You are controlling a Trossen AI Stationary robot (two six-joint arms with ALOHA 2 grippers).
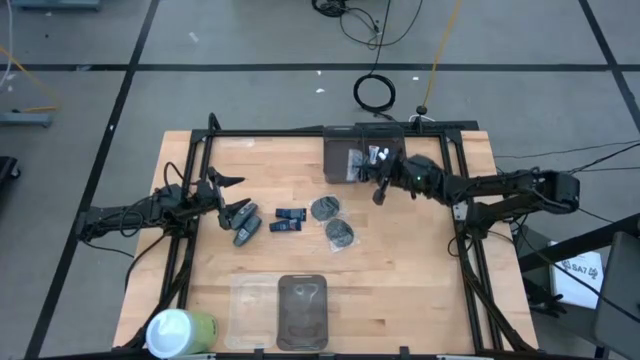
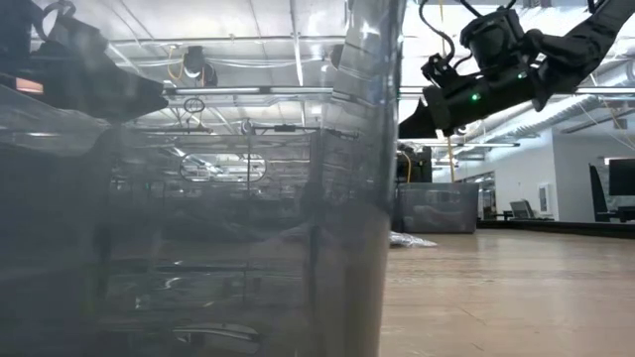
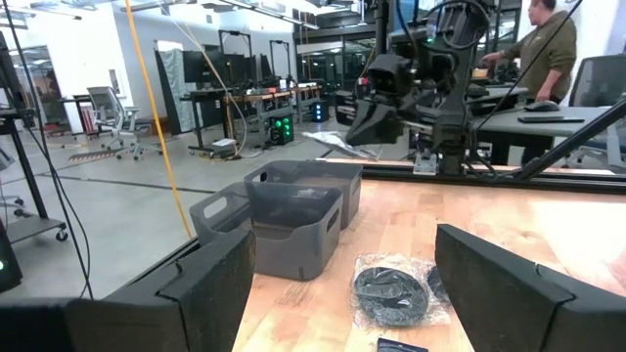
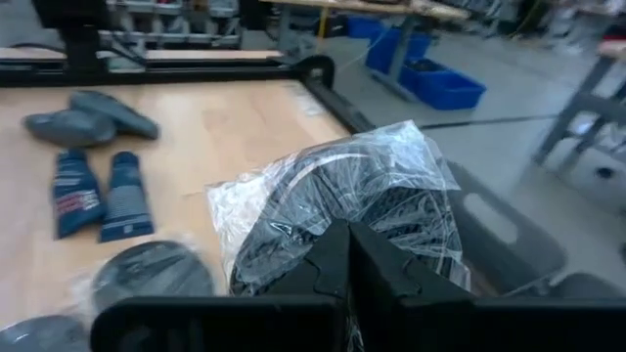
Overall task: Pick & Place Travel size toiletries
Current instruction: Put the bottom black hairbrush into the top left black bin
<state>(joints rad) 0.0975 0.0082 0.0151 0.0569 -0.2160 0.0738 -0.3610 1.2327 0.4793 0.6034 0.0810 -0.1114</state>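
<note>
My right gripper (image 1: 380, 188) hangs above the table beside the grey bin (image 1: 352, 157) at the far edge, shut on a dark round packet in clear wrap (image 4: 342, 200). On the table lie two more round packets (image 1: 325, 208) (image 1: 340, 233), two dark blue packs (image 1: 288, 220) and grey oblong bottles (image 1: 245, 223), all flat on the wood. My left gripper (image 1: 225, 197) is open just left of the bottles and touches nothing. The left wrist view shows the bin (image 3: 293, 215) and one round packet (image 3: 391, 293) ahead of it. My right gripper pinches the wrapped round packet between its two fingers (image 4: 328, 259) at the packet's near edge (image 4: 337, 230). The packet is lifted clear of the table, and its crinkled clear wrap (image 4: 411, 161) stands out beyond the fingertips.
Two see-through bins (image 1: 300, 310) sit at the near edge and fill most of the low view (image 2: 198, 198). A white-and-green cylinder (image 1: 180, 330) stands at the near left corner. A black frame (image 1: 300, 132) rims the table. A person (image 3: 553, 49) is in the room beyond.
</note>
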